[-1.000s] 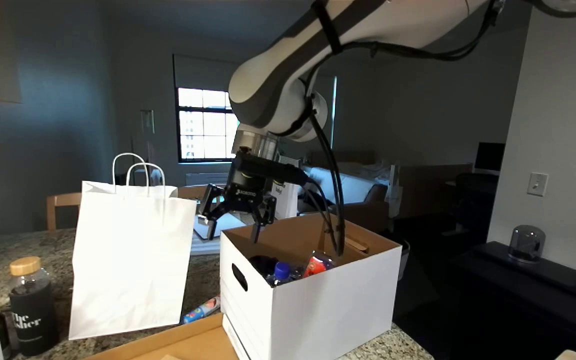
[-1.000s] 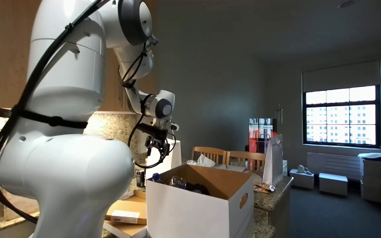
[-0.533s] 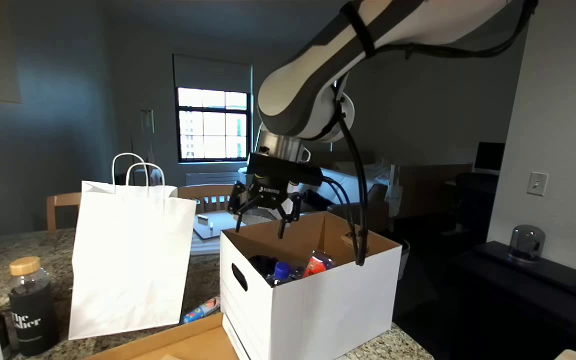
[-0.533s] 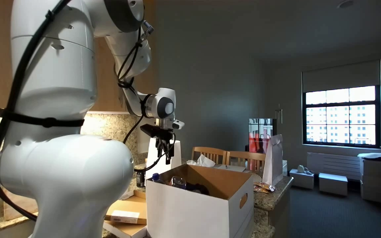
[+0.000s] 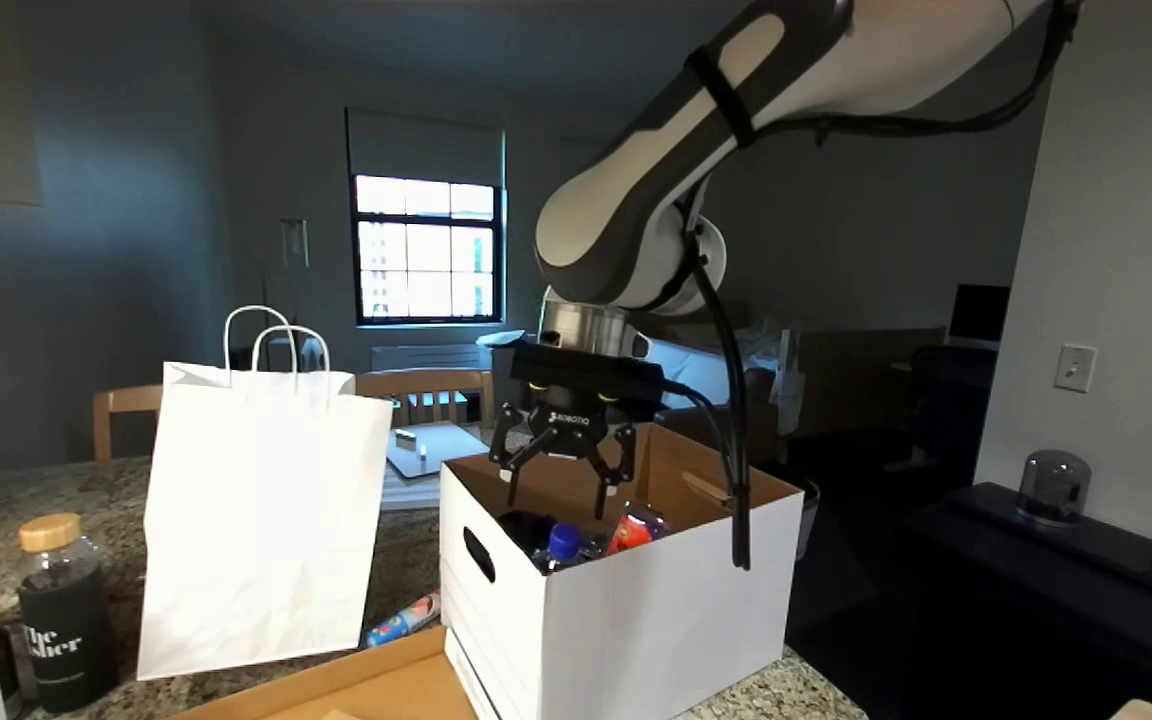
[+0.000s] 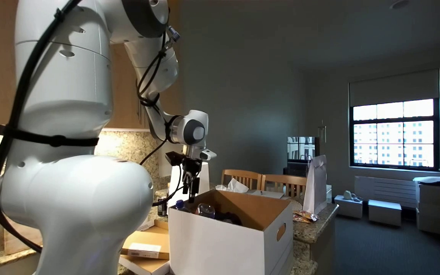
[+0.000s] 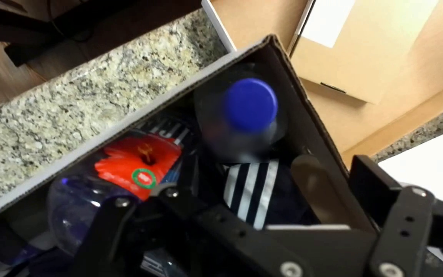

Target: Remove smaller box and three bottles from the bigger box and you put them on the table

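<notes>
The bigger box [image 5: 671, 625], a white carton with a brown inside, stands top-open on the table, a speckled stone counter [image 5: 786, 690]. Upright in one corner of it is a bottle with a blue cap [image 7: 251, 104]. Beside that a clear bottle with a red label [image 7: 139, 161] lies tilted, its round base [image 6: 206, 211] showing in an exterior view. I cannot make out a third bottle, and the smaller box is hidden or out of view. My gripper [image 5: 556, 497] points down over the box's opening, near the blue cap, jaws wide apart with nothing between them.
A dark thing with white stripes [image 7: 250, 190] lies deep in the carton. Beside the carton are a cardboard lid [image 6: 149, 240], a colourful tube [image 5: 404, 618], a white paper bag [image 5: 261, 520] and a dark jar [image 5: 66, 620]. My arm's cable [image 5: 741, 500] hangs over the carton's wall.
My gripper has swung from beside the carton to over its opening, turned more upright and come lower. Its jaws have stayed open, and the bottles and carton have not moved.
</notes>
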Motion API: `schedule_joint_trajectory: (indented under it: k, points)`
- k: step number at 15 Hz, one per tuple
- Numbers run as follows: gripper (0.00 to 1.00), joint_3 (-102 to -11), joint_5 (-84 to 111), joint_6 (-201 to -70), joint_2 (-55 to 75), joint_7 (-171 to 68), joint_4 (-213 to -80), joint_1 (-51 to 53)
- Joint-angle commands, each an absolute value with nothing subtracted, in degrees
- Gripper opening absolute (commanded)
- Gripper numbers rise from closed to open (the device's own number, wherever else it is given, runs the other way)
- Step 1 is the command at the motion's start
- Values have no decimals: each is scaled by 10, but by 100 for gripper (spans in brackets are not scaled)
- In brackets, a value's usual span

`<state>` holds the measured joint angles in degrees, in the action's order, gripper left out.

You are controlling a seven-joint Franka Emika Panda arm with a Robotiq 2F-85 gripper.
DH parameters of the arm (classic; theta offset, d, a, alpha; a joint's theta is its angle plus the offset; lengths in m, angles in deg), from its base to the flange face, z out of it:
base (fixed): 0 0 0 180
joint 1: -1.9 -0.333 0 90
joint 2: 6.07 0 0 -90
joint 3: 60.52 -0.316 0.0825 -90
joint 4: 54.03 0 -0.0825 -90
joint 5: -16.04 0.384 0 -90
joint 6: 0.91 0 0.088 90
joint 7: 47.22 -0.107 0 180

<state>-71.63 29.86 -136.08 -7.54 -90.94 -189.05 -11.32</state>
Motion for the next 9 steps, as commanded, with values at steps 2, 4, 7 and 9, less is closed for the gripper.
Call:
schedule_joint_trajectory:
  k: [2, 4, 7, 9]
  points:
    - [100, -722, 335, -1362, -116, -930, -1939, -109]
    - [100, -725, 340, -1357, -116, -934, -1942, -110]
    - [100, -730, 339, -1357, -119, -952, -1950, -110]
    - [100, -731, 356, -1362, -127, -945, -1962, -111]
